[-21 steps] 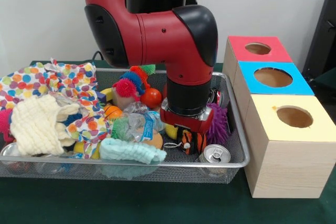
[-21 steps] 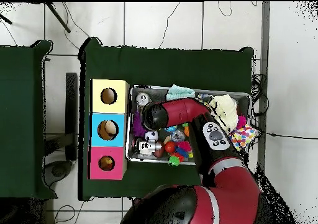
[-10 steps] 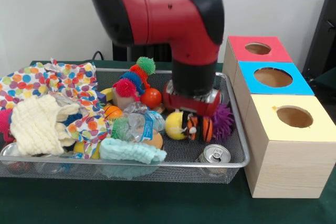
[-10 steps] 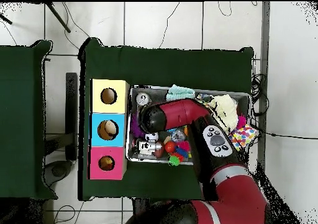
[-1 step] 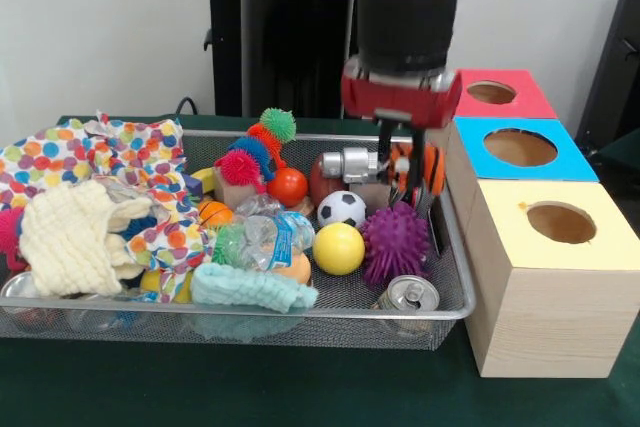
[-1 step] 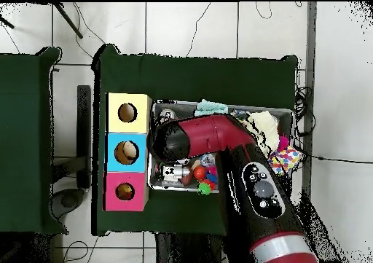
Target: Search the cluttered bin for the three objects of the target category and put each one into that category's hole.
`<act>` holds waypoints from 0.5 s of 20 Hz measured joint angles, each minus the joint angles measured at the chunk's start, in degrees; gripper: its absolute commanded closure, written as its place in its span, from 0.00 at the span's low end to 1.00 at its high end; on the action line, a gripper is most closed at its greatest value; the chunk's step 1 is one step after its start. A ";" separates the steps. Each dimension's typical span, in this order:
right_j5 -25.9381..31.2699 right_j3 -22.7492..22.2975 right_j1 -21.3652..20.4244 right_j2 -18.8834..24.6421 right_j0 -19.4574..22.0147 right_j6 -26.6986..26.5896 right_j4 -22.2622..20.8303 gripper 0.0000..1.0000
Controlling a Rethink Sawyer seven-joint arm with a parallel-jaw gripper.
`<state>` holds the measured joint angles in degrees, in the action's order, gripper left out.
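An orange-and-black striped toy [image 5: 415, 165] hangs clenched in the pincer [image 5: 408, 169], lifted clear of the wire bin [image 5: 452, 277] and just beside the blue-topped box [image 5: 520, 149], at the bin's corner nearest that box. The grip looks slight, though the pincer's body hides how much of the toy is caught. If the toy slips on the way across, it would likely drop back among the purple spiky ball [image 5: 394, 243], the soccer ball [image 5: 342, 208] and the silver robot figure [image 5: 347, 164] beneath it. A dangling end could also snag the blue-topped box's edge or catch on its hole's rim [image 5: 519, 148]. On either side of that box stand the red-topped box [image 5: 492, 94] and yellow-topped box [image 5: 557, 224], where a wrong choice of hole is the other risk.
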<state>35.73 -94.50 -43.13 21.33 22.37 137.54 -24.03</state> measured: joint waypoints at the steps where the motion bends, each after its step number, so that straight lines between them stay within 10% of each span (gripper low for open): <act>1: 0.62 -0.29 -1.31 0.00 -0.16 0.00 0.63 1.00; 10: 3.30 -1.72 -10.44 -0.02 -2.47 0.00 4.80 1.00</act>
<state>39.04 -96.22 -53.57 21.31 19.89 137.54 -19.23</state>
